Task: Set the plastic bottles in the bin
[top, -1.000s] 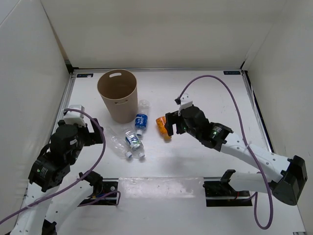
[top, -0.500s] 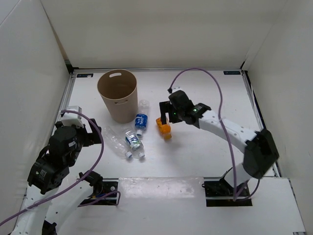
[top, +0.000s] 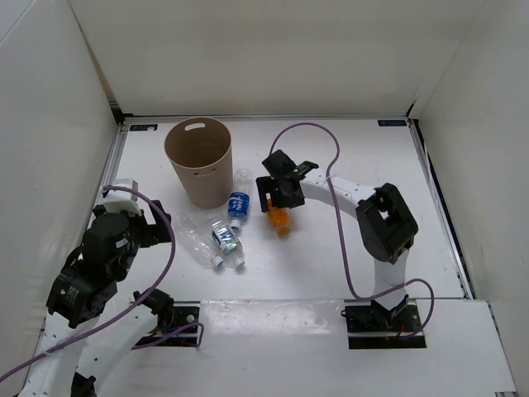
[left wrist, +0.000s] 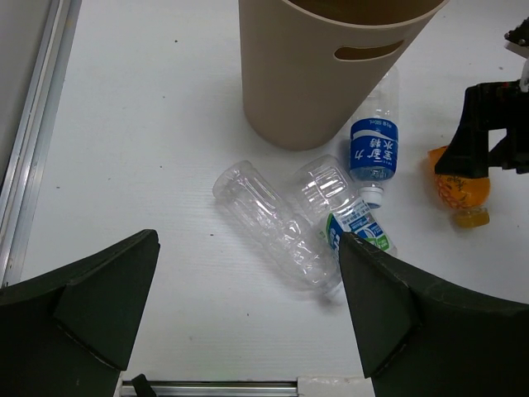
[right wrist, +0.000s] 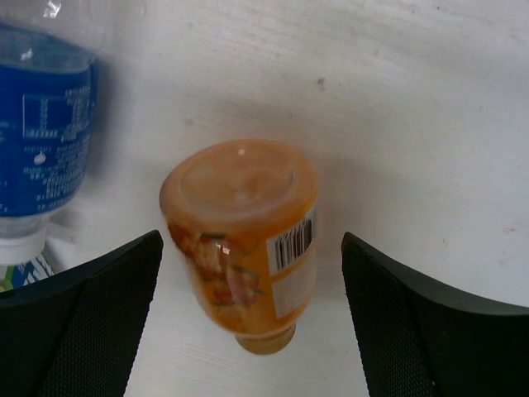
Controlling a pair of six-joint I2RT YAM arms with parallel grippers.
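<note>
The tan bin (top: 198, 161) stands upright at the back left; it also shows in the left wrist view (left wrist: 331, 74). The orange bottle (top: 279, 218) lies on the table, cap toward the near side. My right gripper (top: 278, 200) is open and hangs right over it, one finger on each side, not touching (right wrist: 250, 240). A blue-label bottle (top: 239, 198) lies against the bin's foot. Another labelled bottle (top: 225, 238) and a clear unlabelled bottle (top: 197, 240) lie side by side nearer me. My left gripper (top: 159, 228) is open and empty, left of them (left wrist: 248, 240).
White walls enclose the table on three sides. An aluminium rail (left wrist: 33, 141) runs along the left edge. The right arm's purple cable (top: 331, 165) loops above the table behind the gripper.
My right arm has swung left and folded in, bringing its open gripper from beside the orange bottle to straddle it from above. The left arm and the bottles have not moved.
</note>
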